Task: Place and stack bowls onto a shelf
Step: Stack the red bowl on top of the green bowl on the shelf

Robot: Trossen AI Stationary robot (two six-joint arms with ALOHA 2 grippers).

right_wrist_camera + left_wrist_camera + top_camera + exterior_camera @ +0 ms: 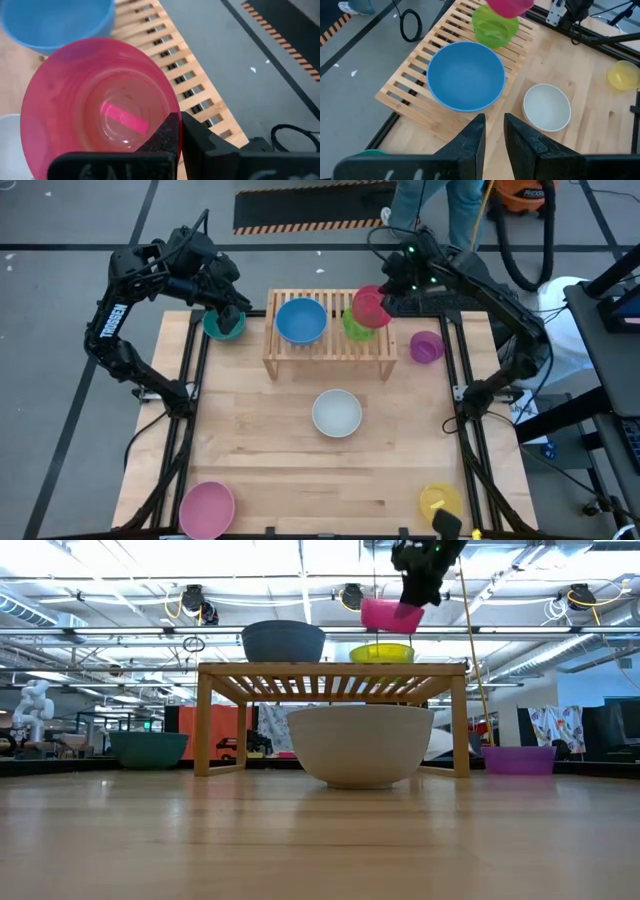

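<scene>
Here the right tool [383, 302] grips the red bowl [369, 306] by its rim, directly above the green bowl [356, 326] on the shelf [330, 345]. The left tool [232, 317], fingers nearly closed and empty, hovers over the teal bowl [224, 326]; the blue bowl [301, 320] sits between the tools.

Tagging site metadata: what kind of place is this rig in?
Likely a robotics lab or industrial workshop: exposed ceiling ducts and strip lights, hazard-striped floor mat, an orange shop vacuum. The right pincer holds a pink bowl over the shelf.
</scene>
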